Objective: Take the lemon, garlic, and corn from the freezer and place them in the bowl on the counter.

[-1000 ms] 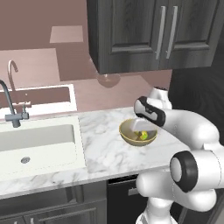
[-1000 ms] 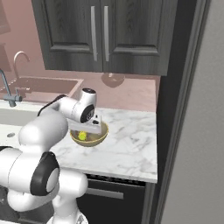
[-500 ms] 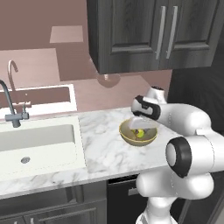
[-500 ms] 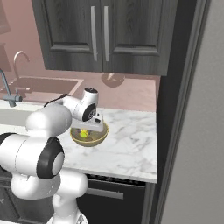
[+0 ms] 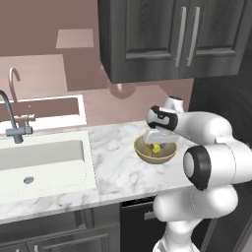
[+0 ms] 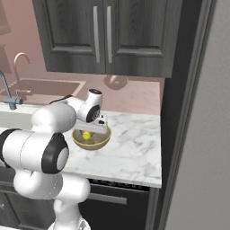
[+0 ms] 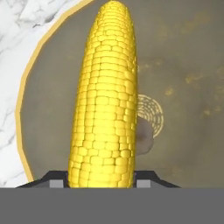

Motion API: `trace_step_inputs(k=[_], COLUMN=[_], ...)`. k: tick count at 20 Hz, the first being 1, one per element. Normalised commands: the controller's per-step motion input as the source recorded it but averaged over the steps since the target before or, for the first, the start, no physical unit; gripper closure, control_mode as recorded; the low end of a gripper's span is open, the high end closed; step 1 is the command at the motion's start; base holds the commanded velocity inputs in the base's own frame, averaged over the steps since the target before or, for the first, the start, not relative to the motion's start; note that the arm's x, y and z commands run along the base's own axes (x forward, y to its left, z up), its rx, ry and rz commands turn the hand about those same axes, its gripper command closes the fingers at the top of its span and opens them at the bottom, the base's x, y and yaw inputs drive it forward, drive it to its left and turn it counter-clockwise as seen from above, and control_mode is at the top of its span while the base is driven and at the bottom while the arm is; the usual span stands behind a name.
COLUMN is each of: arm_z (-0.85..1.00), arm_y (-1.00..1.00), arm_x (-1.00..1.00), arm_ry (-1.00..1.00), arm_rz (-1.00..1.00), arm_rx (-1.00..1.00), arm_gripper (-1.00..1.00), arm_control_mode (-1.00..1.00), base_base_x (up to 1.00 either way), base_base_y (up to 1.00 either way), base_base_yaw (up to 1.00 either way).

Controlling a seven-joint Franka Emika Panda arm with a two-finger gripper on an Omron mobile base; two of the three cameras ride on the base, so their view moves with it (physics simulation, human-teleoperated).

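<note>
dark cabinets (image 5: 167, 39), faucet (image 5: 11, 120), pink wall (image 5: 44, 64)

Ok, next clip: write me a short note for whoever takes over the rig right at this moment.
Gripper: low over the bowl, fingertips on either side of the corn; whether it still grips cannot be told.
Corn: lengthwise over the bowl's inside, one end between the fingertips.
Bowl: on the counter, right of the sink. Something small and yellow shows in it from the base cameras; lemon or corn tip, cannot tell.
Done: corn brought to the bowl.
Left: let go of the corn, pull the arm back, check for lemon and garlic; neither is clearly seen.
</note>
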Motion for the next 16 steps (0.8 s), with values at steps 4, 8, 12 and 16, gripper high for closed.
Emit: trace_step_inputs(k=[4,8,12,16], arm_z=[-0.12,0.00,0.00,0.05], arm_y=[-0.04,-0.09,-0.02,0.00], arm_x=[0.00,-0.03,-0.15,-0.28], arm_ry=[0.00,0.00,0.00,0.00], arm_rz=[0.00,-0.01,-0.04,-0.05], arm_rx=[0.00,0.00,0.00,0.00], arm_gripper=[-1.00,-1.00,-1.00,-1.00], arm_control_mode=[-1.00,-1.00,-1.00,-1.00], base_base_x=[0.00,0.00,0.00,0.00], base_base_y=[0.00,0.00,0.00,0.00], base_base_yaw=[0.00,0.00,0.00,0.00])
